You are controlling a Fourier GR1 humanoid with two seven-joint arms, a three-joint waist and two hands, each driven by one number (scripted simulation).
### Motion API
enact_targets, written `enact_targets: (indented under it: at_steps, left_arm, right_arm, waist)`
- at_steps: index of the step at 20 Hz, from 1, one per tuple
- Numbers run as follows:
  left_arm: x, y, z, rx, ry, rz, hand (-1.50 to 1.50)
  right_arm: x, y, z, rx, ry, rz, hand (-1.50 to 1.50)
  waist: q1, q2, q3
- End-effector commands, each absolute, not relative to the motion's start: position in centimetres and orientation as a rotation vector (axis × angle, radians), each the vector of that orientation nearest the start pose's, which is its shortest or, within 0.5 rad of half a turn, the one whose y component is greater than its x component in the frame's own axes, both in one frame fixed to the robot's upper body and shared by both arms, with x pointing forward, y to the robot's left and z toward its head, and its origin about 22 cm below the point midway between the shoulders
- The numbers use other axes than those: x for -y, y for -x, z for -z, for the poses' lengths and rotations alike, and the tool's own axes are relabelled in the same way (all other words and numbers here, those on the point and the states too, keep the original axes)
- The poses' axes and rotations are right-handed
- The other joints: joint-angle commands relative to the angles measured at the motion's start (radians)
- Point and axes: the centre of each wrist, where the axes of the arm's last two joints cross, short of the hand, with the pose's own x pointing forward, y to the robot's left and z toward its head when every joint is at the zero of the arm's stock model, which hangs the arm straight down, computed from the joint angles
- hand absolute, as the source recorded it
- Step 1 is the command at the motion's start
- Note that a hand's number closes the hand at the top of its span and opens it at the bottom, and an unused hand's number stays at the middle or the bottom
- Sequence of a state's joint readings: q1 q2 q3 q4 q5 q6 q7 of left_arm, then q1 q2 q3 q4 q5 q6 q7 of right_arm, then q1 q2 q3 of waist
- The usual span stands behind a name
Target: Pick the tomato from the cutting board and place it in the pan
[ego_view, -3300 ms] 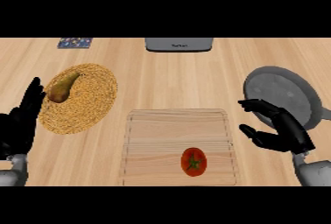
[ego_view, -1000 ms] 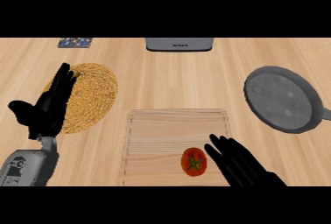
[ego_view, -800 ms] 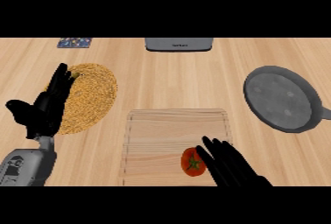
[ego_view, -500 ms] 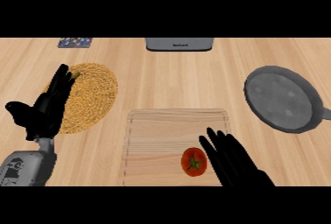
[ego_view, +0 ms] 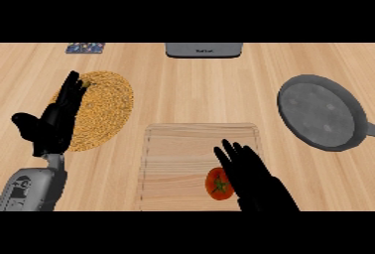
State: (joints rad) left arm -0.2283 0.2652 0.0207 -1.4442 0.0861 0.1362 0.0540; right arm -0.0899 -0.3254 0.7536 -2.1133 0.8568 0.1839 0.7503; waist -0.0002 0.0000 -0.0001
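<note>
A red tomato [ego_view: 218, 183] with a green stem mark lies on the lower right part of a pale wooden cutting board [ego_view: 183, 154], which sits at the lower middle of the frame on the light wooden surface [ego_view: 205, 84]. The right hand [ego_view: 253, 181] comes in from the lower edge and lies over the board's right side, its black fingers [ego_view: 233, 155] straight and slightly spread, pointing toward the top of the frame. The hand's left edge sits against or over the tomato's right side, hiding part of it; whether it actually touches cannot be told. Nothing is curled round the tomato.

The grey pan [ego_view: 322, 118] rests at the right of the frame, well apart from the board, its round dark inside showing nothing in it and its edge running off toward the right border.

At the left of the frame the left hand [ego_view: 51, 126] stands open, fingers straight and pointing up, thumb stuck out to the left, above a grey forearm [ego_view: 33, 186] in the lower left corner. Its fingers overlap the left rim of a round woven straw mat [ego_view: 102, 109].

Along the top edge a grey, flat, rectangular object [ego_view: 204, 49] shows at the middle, and a small patterned blue item [ego_view: 86, 47] lies at the upper left.
</note>
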Motion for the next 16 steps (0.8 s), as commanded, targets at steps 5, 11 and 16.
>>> enact_targets:
  at_steps: [5,11,16]
  left_arm:
    - [-27.3,-29.4,-5.4,1.612,-0.202,0.055,0.00]
    - [-27.9,-28.9,-3.6,1.621,-0.215,0.048,0.00]
    - [-26.9,-30.7,-6.0,1.622,-0.209,0.044,0.00]
  right_arm:
    - [12.2,-17.8,-8.0,1.386,0.659,-1.230,-1.50]
    - [10.6,-17.4,-8.5,1.261,0.749,-1.331,-1.50]
    - [9.0,-19.0,-7.0,1.163,0.810,-1.371,-1.50]
  waist:
    - [0.001,0.000,0.000]
    - [0.001,0.000,0.000]
    - [0.000,0.001,0.000]
